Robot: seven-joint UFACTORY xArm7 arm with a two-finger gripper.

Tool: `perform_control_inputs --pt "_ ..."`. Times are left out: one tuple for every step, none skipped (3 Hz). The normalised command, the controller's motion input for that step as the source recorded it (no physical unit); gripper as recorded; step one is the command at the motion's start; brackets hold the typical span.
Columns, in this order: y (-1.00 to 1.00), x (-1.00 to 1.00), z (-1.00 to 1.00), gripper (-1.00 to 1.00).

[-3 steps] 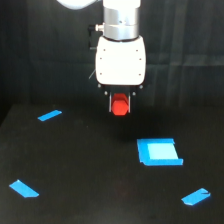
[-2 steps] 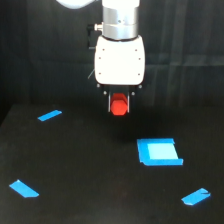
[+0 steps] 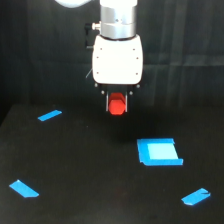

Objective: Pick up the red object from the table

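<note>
My claw (image 3: 117, 104) is clamped on the red block (image 3: 117, 106), one finger on either side so the faceted sides cannot slip out. The block hangs above the black surface (image 3: 90, 170), up and toward the exterior view's left of the blue square (image 3: 159, 152). I judge it lifted clear, so the pick looks nearly complete.
</note>
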Motion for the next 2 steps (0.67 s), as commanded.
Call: perform_control_inputs --pt "-0.02 0.00 0.00 -0.98" --pt "-0.03 -0.09 0.14 -0.95"
